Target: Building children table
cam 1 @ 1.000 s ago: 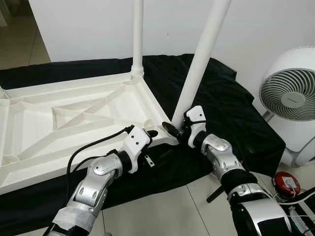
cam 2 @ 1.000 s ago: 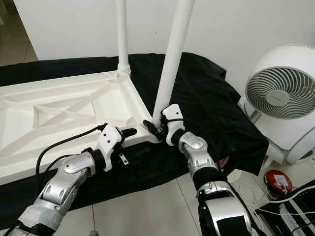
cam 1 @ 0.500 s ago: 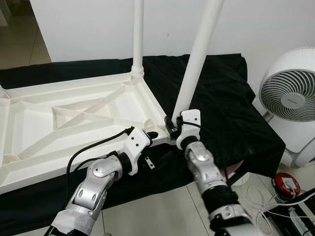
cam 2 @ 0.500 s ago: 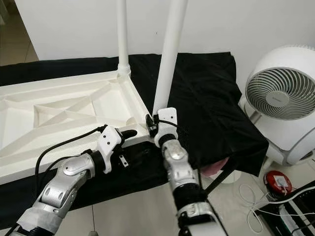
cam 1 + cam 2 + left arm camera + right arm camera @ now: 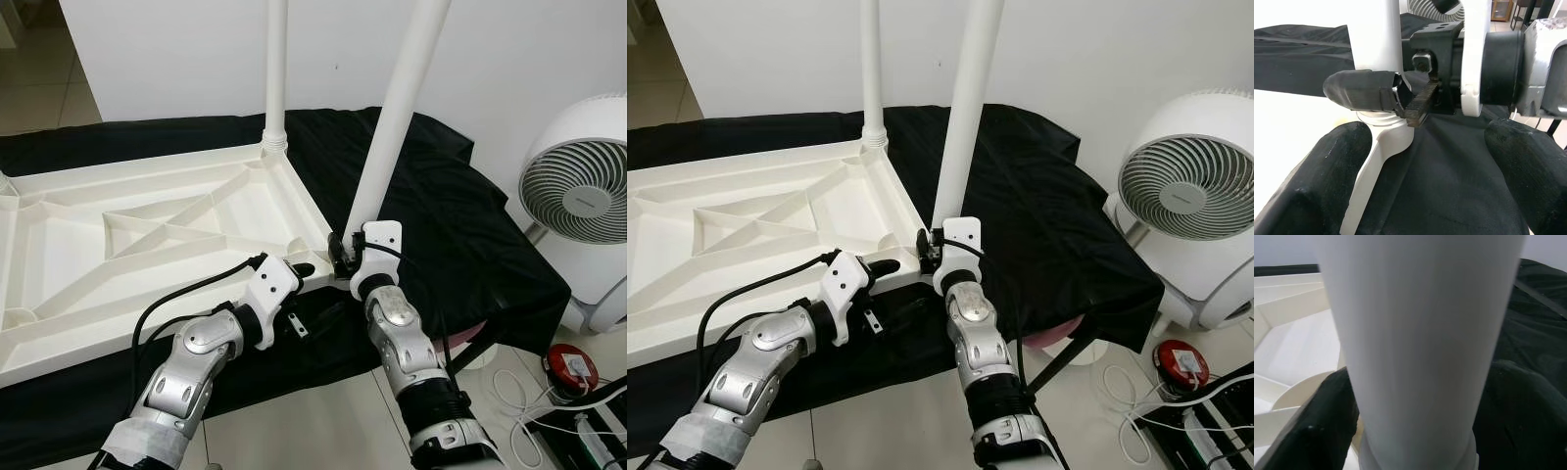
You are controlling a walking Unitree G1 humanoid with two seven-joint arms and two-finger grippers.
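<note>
The white children's table top (image 5: pixel 306 213) lies upside down on a black cloth (image 5: pixel 460 225). One white leg (image 5: pixel 276 69) stands upright in its far right corner. A second leg (image 5: pixel 397 117) stands in the near right corner, leaning slightly. My right gripper (image 5: pixel 345 257) is open around that near leg at its base; in the right wrist view the leg (image 5: pixel 1415 347) sits between the two fingers (image 5: pixel 1317 431). My left gripper (image 5: pixel 300 292) is open and straddles the table's near rim just left of that corner, its fingers (image 5: pixel 1327 171) wide apart.
A white fan (image 5: pixel 578 196) stands on the floor at the right. Below it lie a red device (image 5: pixel 571 362) and cables. A white wall runs close behind the table. Tiled floor (image 5: pixel 313 421) lies in front of the cloth's edge.
My right gripper has turned and is open round the base of the near leg, and its elbow has swung to the left. The left arm has stayed put.
</note>
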